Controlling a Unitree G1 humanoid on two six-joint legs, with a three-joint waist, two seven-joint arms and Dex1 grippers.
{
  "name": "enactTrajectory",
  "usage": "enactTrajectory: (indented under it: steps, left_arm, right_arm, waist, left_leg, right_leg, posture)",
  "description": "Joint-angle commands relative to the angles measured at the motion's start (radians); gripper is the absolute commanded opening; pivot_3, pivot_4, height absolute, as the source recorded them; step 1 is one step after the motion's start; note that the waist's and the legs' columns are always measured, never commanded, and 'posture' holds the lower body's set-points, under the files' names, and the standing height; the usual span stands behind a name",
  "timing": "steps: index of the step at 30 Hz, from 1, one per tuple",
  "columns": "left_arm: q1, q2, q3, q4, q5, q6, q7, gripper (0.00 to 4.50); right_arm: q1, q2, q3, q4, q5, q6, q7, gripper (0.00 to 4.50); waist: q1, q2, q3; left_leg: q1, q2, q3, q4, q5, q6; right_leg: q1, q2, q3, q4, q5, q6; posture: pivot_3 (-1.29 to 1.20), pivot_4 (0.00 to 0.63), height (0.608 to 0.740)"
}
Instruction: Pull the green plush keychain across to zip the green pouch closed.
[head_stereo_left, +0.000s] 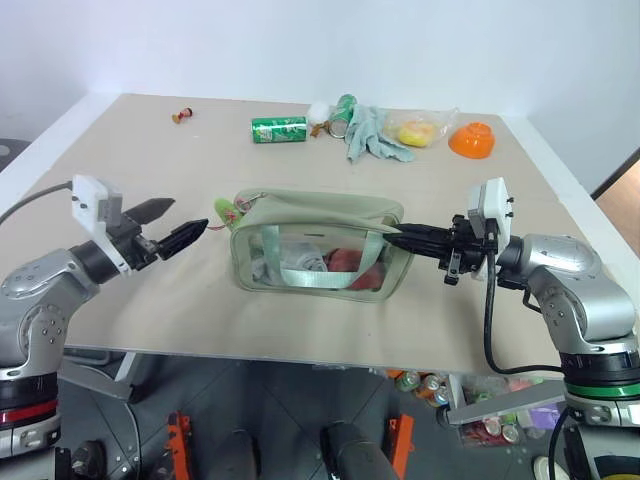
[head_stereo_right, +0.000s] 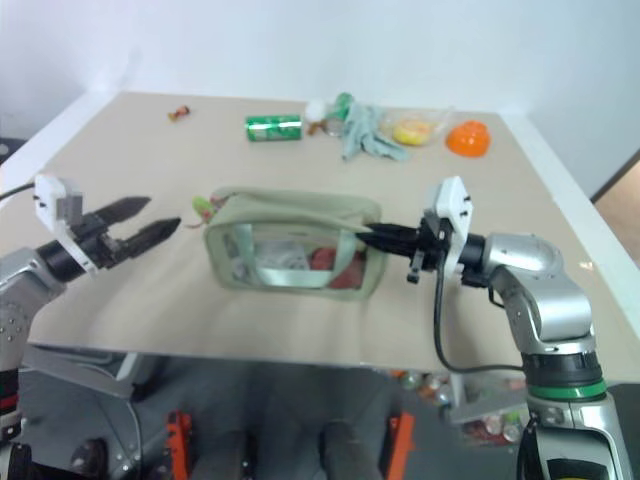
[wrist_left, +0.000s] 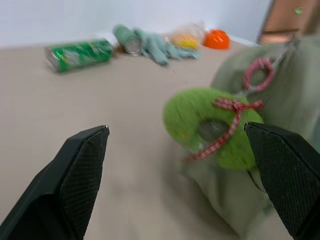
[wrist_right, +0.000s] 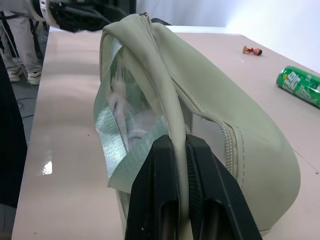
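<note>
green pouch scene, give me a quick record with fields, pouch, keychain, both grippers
pouch: boxy pale sage-green fabric pouch with clear side panels, upright on the beige table
keychain: small lime-green plush keychain, at the pouch's end nearest the left gripper
left gripper: open, near keychain, not touching
right gripper: shut on the pouch's end edge
</note>
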Motion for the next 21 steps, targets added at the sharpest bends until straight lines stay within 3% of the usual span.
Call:
enactTrajectory:
  steps: [1, 12, 21]
  left_arm:
    - [-0.086, 0.013, -0.043, 0.102, 0.081, -0.117, -0.053, 4.50]
    - [-0.219, -0.043, -0.149, 0.320, 0.245, -0.344, -0.096, 4.50]
    - [-0.306, -0.092, -0.181, 0.428, 0.278, -0.433, -0.169, 4.50]
  right_arm:
    - [-0.026, -0.010, -0.008, -0.001, -0.006, -0.020, 0.006, 0.06]
    - [0.013, -0.031, -0.034, -0.032, -0.002, -0.009, -0.010, 0.06]
    - [0.006, -0.032, -0.031, -0.019, -0.010, -0.018, -0.015, 0.06]
  waist:
    - [0.000, 0.000, 0.000]
    - [0.002, 0.000, 0.000]
    - [0.002, 0.000, 0.000]
  left_leg:
    - [0.000, 0.000, 0.000, 0.000, 0.000, 0.000]
    - [-0.001, 0.000, 0.000, -0.001, 0.000, 0.000]
    - [-0.001, 0.000, 0.000, 0.000, 0.000, 0.000]
  right_leg:
    - [0.000, 0.000, 0.000, 0.000, 0.000, 0.000]
    - [0.000, 0.000, 0.000, 0.000, 0.000, 0.000]
    - [0.000, 0.000, 0.000, 0.000, 0.000, 0.001]
  posture:
    - [0.00, 0.150, 0.740]
    - [0.00, 0.150, 0.740]
    - [0.00, 0.150, 0.740]
